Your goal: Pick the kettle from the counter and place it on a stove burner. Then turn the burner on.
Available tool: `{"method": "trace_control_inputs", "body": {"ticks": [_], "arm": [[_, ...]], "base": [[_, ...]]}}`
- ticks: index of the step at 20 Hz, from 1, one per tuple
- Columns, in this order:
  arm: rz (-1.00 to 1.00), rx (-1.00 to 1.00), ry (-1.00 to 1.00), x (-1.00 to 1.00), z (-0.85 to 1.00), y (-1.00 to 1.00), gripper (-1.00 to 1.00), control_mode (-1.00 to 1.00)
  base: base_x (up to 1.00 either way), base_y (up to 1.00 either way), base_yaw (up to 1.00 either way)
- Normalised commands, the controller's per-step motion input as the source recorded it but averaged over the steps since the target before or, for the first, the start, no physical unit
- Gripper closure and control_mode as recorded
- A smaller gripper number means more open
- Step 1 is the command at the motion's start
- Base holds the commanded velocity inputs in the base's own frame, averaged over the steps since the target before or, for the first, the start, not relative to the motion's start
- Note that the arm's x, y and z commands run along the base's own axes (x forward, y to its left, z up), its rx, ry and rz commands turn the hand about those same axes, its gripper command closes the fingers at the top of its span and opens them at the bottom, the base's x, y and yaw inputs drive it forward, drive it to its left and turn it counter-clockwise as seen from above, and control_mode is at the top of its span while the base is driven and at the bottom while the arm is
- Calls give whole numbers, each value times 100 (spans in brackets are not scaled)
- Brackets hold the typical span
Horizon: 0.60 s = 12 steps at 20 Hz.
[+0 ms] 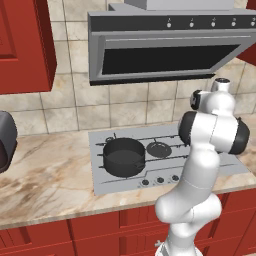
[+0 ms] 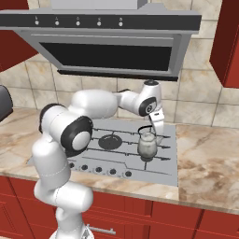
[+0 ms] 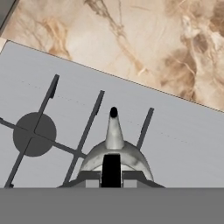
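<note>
Here, your two-finger gripper (image 2: 154, 125) is clamped narrow on the thin black arched handle of the small squat silver-grey metal kettle (image 2: 147, 145), carrying it at the front right of the grey metal cooktop (image 2: 170, 161). In the hand view the kettle's short spout (image 3: 113, 127) points toward twelve o'clock, and the small round dark burner cap (image 3: 34, 134) sits at about nine o'clock from it, under thin black grate bars. Whether the kettle already rests on the grate or hangs just above it cannot be told. To finish the placement well, you would want it centred over a burner and level before you let go. Your white arm folds at the elbow, reaches over the cooktop and points the hand straight down. The wide black cooking pot (image 1: 123, 156) stands well apart on the left, and the beige-brown marbled stone counter (image 2: 210, 156) lies beyond the cooktop's edge.
</note>
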Motion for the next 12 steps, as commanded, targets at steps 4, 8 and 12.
{"method": "trace_control_inputs", "body": {"ticks": [4, 8, 12], "arm": [[0, 0, 0, 0, -28, -5, 100, -100], [0, 0, 1, 0, 0, 0, 100, -100], [0, 0, 1, -21, 0, 0, 100, -100]], "base": [[0, 0, 0], [0, 0, 0], [0, 0, 0]]}}
